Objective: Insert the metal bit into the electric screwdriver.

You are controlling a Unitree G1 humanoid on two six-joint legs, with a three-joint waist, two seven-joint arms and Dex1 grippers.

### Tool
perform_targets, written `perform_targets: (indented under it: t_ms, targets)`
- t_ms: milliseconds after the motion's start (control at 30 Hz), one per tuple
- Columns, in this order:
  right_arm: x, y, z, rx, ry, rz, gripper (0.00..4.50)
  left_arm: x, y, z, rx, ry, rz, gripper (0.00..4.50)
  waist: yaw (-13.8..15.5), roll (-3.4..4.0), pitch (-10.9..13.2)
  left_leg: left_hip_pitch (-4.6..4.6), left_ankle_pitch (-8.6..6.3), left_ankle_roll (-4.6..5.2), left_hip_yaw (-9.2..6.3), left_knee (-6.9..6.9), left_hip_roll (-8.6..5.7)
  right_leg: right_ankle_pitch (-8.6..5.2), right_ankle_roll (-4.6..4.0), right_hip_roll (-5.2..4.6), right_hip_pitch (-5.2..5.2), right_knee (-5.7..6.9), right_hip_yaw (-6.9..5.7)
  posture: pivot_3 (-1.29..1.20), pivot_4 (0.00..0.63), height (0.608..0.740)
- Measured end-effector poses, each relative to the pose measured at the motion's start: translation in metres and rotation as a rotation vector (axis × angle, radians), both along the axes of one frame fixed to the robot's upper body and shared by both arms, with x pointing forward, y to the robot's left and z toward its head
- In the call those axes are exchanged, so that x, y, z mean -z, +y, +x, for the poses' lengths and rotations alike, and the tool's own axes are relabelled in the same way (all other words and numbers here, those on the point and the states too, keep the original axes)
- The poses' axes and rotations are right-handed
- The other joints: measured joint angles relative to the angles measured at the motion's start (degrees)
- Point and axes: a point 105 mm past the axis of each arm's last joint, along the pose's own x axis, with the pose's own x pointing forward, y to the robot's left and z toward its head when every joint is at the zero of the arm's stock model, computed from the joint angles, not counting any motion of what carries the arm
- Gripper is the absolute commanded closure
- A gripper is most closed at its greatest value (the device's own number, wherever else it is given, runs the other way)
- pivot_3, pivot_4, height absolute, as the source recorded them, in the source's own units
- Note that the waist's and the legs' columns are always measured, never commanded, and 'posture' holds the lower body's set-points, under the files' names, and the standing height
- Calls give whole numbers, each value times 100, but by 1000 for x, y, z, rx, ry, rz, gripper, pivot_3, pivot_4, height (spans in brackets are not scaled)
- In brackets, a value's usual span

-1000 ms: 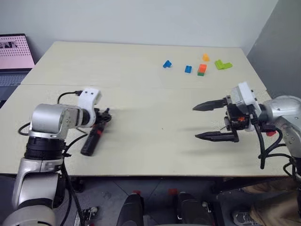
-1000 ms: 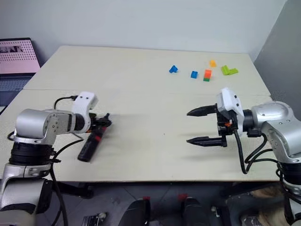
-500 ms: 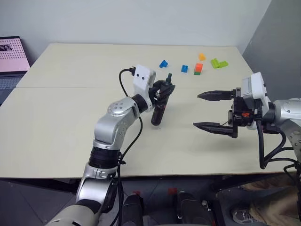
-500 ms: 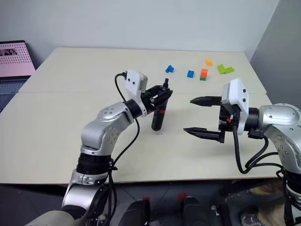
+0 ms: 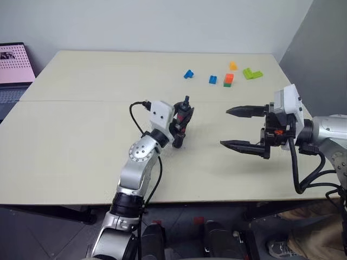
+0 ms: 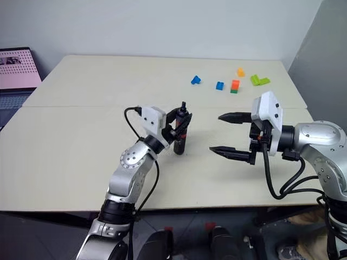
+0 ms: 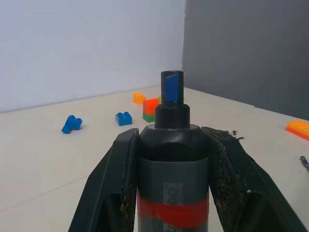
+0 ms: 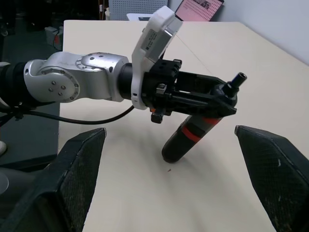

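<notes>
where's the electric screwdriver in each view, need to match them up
left eye view: electric screwdriver at the centre, shut in the left gripper.
right eye view: centre, same grip.
left wrist view: fills the lower middle, tip up, between the gripper fingers.
right wrist view: centre right, leaning.
Shared landmark: the orange-on-green brick, seen behind its tip.

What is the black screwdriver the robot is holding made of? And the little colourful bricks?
The electric screwdriver looks like matte black plastic with a glossy red band; its dull, even surface suggests that, though it could be coated metal. The left claw is shut on it. The toy bricks look like shiny moulded plastic, with bright colours and studs on top.
</notes>
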Motion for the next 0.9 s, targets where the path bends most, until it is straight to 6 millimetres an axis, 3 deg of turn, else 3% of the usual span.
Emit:
perform_targets:
  t_ms: [367,533,733,900]
  targets:
    - [16,-15,12,31,14,-116,0,4,28,-26,-37,20,4,2847,-22,6,-8,14,1,1,3,2,4,-12,-32,4,4,3,6,0,150,740]
    - [27,-25,27,55,26,-187,0,4,29,-28,-42,25,0,2847,-28,9,-10,15,1,1,6,2,3,-12,-32,4,4,3,9,0,150,740]
    - [34,-68,58,119,-26,-418,0,3,27,-32,-12,13,24,2849,-25,11,-11,14,1,1,8,-2,3,-13,-34,4,2,-2,8,0,150,740]
    - [54,-107,85,97,-21,-724,0,-2,7,-32,75,-7,51,2857,-41,17,-5,7,1,1,18,-1,1,-12,-33,2,-5,-8,13,0,150,740]
